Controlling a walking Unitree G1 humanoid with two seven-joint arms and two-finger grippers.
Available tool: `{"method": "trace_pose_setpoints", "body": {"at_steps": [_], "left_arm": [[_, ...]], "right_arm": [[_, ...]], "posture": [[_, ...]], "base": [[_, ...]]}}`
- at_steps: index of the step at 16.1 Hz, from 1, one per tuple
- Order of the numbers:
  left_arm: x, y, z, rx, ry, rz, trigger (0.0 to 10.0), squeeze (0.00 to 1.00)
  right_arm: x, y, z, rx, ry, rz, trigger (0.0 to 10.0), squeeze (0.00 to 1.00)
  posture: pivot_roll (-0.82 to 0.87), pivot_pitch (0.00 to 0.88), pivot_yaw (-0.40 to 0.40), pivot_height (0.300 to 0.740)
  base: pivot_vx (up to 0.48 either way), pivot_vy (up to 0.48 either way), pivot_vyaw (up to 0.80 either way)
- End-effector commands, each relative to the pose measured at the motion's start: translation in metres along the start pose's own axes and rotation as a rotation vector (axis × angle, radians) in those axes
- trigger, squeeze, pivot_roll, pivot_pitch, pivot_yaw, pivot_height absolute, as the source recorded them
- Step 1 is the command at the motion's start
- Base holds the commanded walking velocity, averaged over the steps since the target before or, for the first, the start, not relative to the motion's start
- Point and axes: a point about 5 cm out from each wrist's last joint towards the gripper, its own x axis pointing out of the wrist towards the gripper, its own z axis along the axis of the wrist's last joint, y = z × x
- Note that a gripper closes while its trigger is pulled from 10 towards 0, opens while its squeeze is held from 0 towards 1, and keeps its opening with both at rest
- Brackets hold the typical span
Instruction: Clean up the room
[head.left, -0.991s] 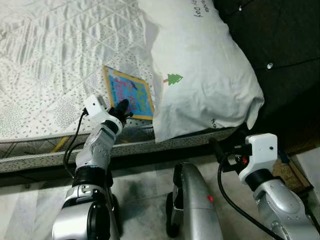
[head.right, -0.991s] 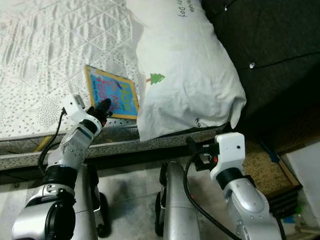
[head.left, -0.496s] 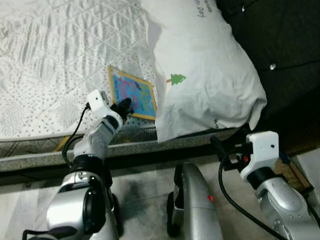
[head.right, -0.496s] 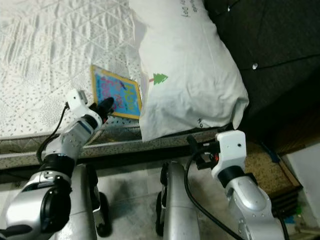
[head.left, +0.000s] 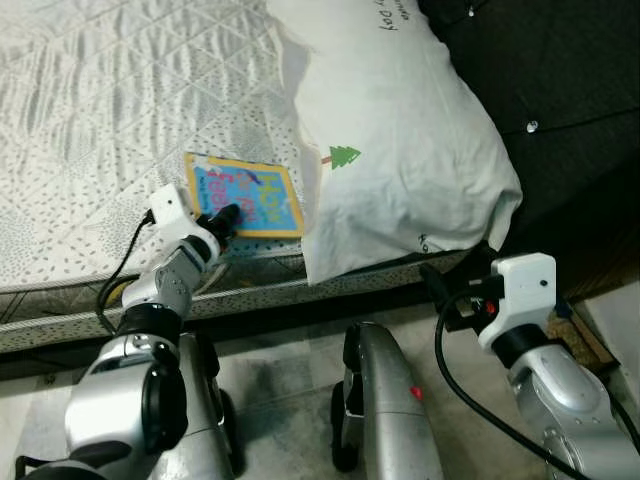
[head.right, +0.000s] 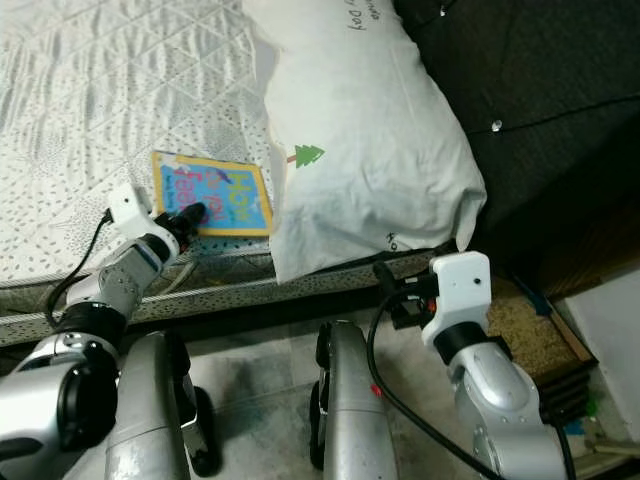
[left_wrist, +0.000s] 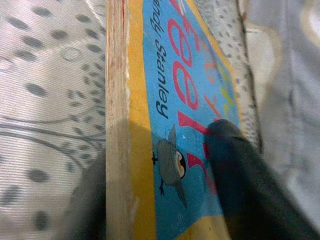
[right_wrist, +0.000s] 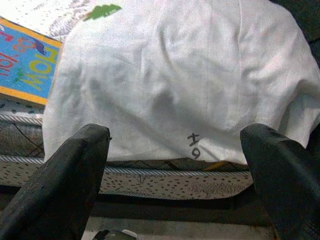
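Note:
A thin picture book (head.left: 245, 193) with a blue cover and yellow border is held tilted on the white quilted bed (head.left: 100, 110), near its front edge and beside a pillow. My left gripper (head.left: 222, 218) is shut on the book's near edge. In the left wrist view one black finger (left_wrist: 240, 175) presses on the cover and the other sits under the book (left_wrist: 175, 100). My right gripper (head.left: 440, 288) hangs open below the mattress edge, in front of the pillow's corner, holding nothing; its two fingers (right_wrist: 70, 185) stand wide apart.
A large white pillow (head.left: 400, 150) with a small green tree print overhangs the bed edge to the right of the book. A dark tufted headboard (head.left: 570, 100) fills the right. A brown mat and boxes (head.right: 545, 335) lie on the floor at the right.
My left gripper has drawn leftward with the book's near edge in it. The book has turned squarer to the bed edge and slid slightly away from the pillow. The right arm stays put.

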Motion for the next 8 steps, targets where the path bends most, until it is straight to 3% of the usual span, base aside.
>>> {"method": "trace_pose_setpoints", "body": {"at_steps": [1,8], "left_arm": [[0.0,0.003,0.004,0.028,-0.006,0.024,10.0,1.0],[-0.002,0.018,0.014,0.145,-0.006,0.107,10.0,1.0]], "right_arm": [[0.0,-0.006,-0.003,-0.009,0.009,-0.024,10.0,0.0],[0.012,-0.005,-0.003,-0.012,-0.016,-0.017,10.0,0.0]], "posture": [[-0.21,0.209,-0.108,0.56],[-0.19,0.177,-0.099,0.56]], "base": [[0.0,0.0,0.0],[0.0,0.0,0.0]]}}
